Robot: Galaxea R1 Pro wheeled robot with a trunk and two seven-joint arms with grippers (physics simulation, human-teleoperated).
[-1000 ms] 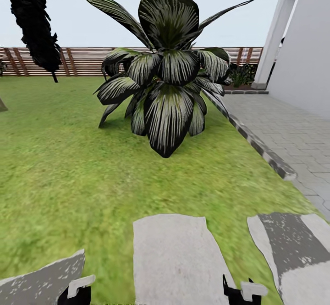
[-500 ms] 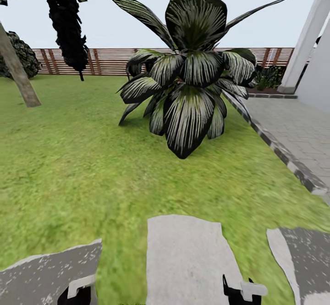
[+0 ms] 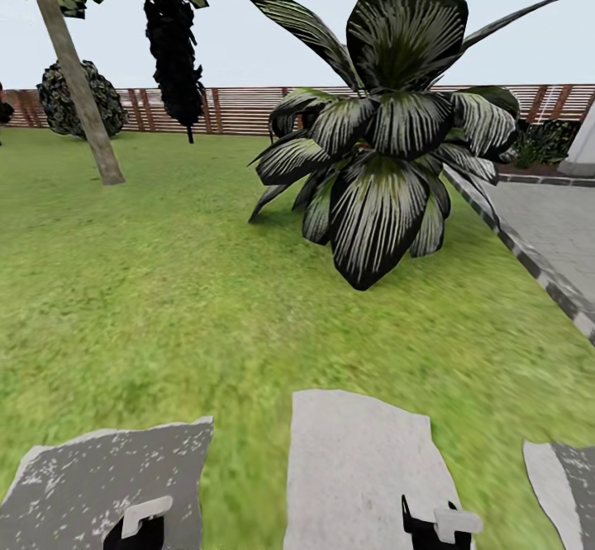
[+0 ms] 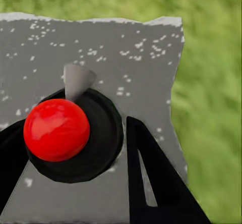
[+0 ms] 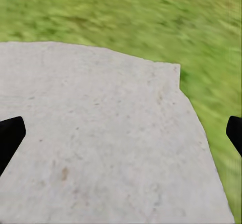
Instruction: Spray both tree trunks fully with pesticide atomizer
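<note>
Camera's swung left: the big palm [image 3: 388,145] slid toward 1 o'clock, and a leaning tree trunk [image 3: 74,79] plus probably a bush [image 3: 78,97] popped in around 10.

Broad-leaved plant [image 3: 380,137] blocks ahead-right; open grass [image 3: 140,286] toward tree trunk [image 3: 78,79].

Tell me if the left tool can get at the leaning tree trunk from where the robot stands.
Probably not: the tree trunk stands far across the grass, while the left tool hangs low by the robot.
</note>
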